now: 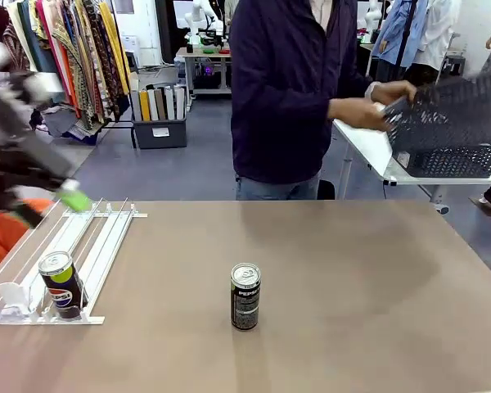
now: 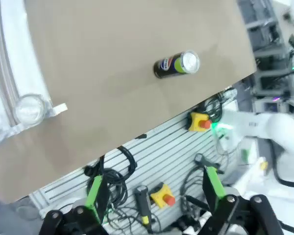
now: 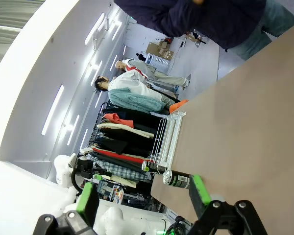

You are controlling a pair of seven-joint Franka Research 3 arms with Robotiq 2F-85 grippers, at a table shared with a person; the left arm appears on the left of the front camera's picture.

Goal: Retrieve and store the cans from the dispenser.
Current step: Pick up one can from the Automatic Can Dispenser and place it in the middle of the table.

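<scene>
Can (image 1: 60, 285) in dispenser (image 1: 106, 237), lower left: likely light, thin-walled, slick. Pinch mid-body, gently. Left gripper (image 2: 153, 185) spread wide, empty; right gripper (image 3: 144, 196) spread too.

left gripper (image 2: 154, 188), bottom of frame: black body, green pads (image 2: 94, 193). right gripper (image 3: 144, 195): same build. person (image 1: 286, 90), top centre: dark navy jacket, blue jeans.

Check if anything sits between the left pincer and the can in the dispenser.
Nothing visible does. The left pincer is open, up near the far end of the dispenser; the rails between it and the can at the near stops are bare. The second can stands apart on the table.
</scene>
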